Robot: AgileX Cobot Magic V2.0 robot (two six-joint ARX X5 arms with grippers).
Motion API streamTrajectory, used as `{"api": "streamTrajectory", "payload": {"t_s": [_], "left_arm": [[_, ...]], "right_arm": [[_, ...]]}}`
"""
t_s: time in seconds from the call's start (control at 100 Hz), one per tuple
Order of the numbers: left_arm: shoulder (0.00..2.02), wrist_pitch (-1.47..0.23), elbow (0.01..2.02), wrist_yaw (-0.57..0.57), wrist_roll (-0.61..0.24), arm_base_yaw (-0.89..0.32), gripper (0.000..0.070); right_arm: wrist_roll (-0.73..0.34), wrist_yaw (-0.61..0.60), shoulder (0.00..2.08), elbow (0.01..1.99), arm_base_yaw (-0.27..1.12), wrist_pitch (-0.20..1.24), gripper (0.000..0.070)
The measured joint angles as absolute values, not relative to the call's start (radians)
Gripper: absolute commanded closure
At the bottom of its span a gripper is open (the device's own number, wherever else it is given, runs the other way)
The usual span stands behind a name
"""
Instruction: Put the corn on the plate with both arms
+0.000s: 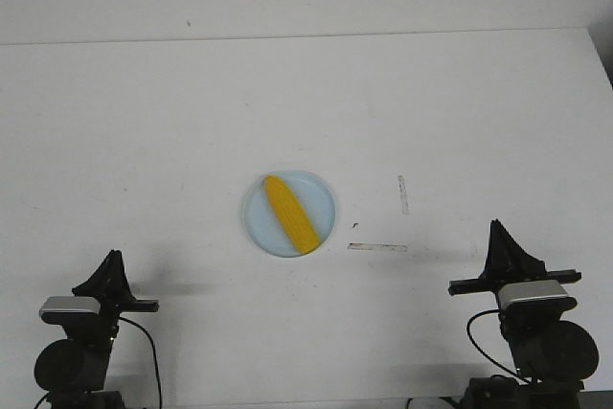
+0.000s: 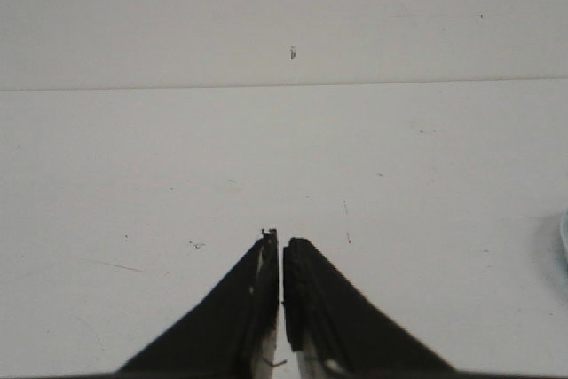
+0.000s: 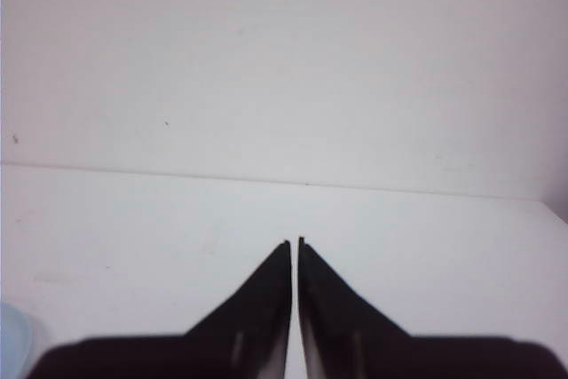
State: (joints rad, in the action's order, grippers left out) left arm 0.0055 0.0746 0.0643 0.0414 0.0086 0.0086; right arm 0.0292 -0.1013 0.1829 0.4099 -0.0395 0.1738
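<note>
lying diagonally on the plate, the corn looks placed; left hand and right hand sit clenched, empty, well apart from it.

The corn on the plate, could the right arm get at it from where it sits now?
Probably yes. The corn lies exposed on the light-blue plate, and only bare table lies between it and the right gripper. The jaws are shut, so they would need to open first.
</note>
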Motion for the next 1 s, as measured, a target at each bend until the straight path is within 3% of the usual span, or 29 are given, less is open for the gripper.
{"api": "streamTrajectory", "payload": {"t_s": [0.16,0.32,1.0], "left_arm": [[0.008,0.153,0.035,0.024,0.009,0.008,0.0697],[0.005,0.138,0.035,-0.02,0.009,-0.002,0.0697],[0.005,0.143,0.035,-0.021,0.009,-0.002,0.0697]], "right_arm": [[0.029,-0.101,0.183,0.41,-0.039,0.174,0.069],[0.029,-0.101,0.183,0.41,-0.039,0.174,0.069],[0.029,-0.101,0.183,0.41,-0.039,0.174,0.069]]}}
